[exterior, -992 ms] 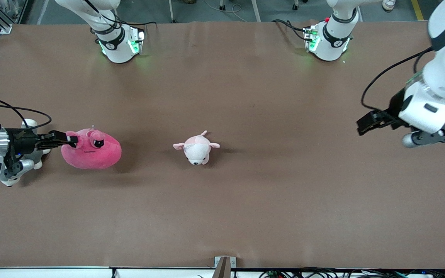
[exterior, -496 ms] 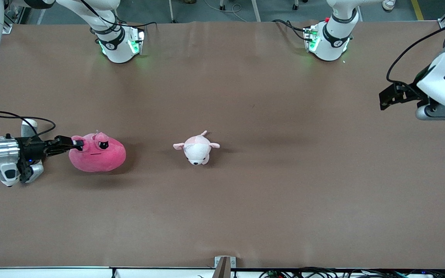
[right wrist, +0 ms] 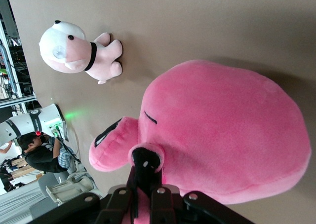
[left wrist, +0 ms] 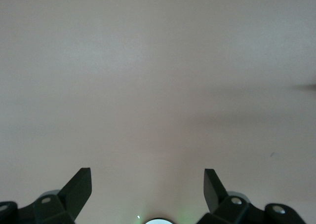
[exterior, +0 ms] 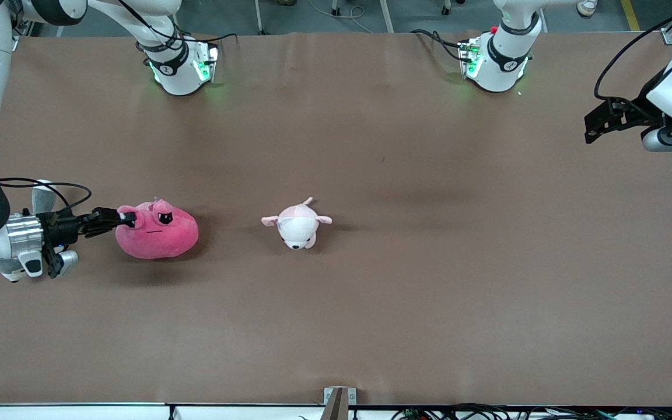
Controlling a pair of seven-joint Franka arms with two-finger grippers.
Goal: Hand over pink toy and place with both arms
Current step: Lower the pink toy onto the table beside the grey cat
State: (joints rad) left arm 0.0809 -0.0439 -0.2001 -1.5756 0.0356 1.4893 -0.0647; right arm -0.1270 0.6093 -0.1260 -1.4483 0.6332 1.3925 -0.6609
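Pink toy: round hot-pink plush (exterior: pixel 157 235), flap pinched by right gripper (exterior: pixel 128 219), near right arm's table edge.
Left gripper (exterior: pixel 591 123): wide open, empty, well apart over left arm's end.

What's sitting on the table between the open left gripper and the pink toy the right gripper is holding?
In the front view, only the small pale pink-and-white plush lies between the left gripper and the pink toy, which the right gripper pinches; the rest is bare table.

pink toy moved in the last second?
Yes. Pinched in the right gripper, the pink toy has shifted toward the pale pink-and-white plush, which has stayed put, so the gap between them has narrowed.
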